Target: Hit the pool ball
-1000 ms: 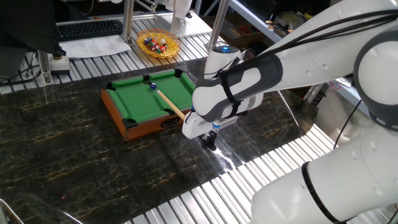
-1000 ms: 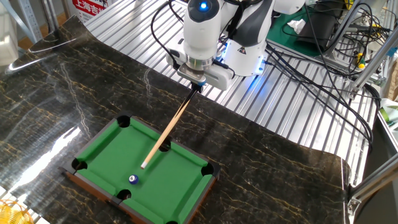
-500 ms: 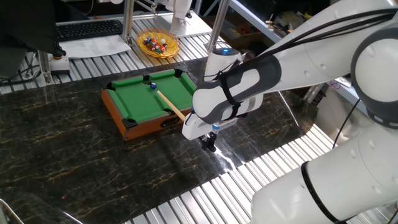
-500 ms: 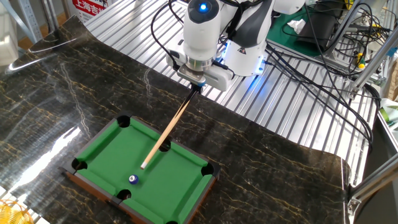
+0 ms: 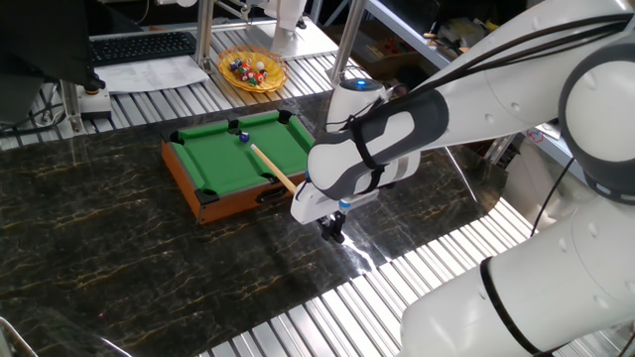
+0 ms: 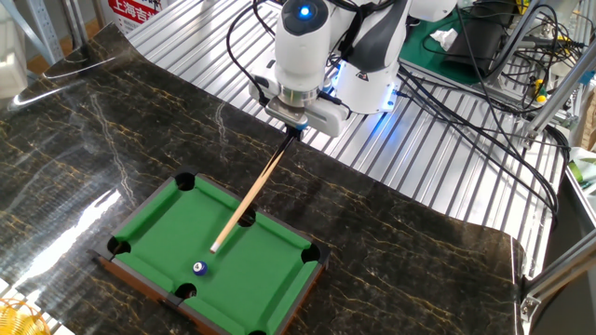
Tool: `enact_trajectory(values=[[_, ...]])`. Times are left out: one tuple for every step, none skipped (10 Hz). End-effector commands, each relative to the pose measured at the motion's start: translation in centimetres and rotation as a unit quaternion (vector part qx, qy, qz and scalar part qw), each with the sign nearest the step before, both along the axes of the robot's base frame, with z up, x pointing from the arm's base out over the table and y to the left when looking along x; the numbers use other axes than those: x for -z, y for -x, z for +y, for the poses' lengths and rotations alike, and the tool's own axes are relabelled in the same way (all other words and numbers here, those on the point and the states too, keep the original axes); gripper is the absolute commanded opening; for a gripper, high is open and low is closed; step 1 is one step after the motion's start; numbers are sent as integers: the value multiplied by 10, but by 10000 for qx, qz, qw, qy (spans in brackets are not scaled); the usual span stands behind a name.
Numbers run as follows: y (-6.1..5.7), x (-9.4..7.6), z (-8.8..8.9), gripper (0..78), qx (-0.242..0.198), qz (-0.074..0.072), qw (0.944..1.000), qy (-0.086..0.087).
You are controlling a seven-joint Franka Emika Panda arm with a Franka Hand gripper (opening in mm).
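The black two-finger gripper clamps a thin wooden cue stick; its tip sits near the tiny dark blue ball; only one fixed view shows the whole yellow dish of balls.

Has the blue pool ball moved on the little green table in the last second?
No. The pool ball sits by the same side pocket, clear of the cue tip.

Dark marble tabletop, ribbed metal bench, keyboard behind.
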State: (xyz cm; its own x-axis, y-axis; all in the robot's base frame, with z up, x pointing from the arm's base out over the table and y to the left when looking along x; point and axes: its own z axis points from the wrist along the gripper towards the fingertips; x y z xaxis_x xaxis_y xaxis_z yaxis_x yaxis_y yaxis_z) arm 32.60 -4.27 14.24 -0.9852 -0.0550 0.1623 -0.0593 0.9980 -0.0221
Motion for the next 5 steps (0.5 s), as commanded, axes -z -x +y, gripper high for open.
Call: enact_trajectory(values=[[-2,1,0,11,-8,-25,10000,0],[-3,1,0,11,-9,-27,10000,1],[-3,1,0,11,-10,-27,10000,0],[-4,1,0,11,-11,-27,10000,-2],[-5,1,0,11,-14,-27,10000,-1]])
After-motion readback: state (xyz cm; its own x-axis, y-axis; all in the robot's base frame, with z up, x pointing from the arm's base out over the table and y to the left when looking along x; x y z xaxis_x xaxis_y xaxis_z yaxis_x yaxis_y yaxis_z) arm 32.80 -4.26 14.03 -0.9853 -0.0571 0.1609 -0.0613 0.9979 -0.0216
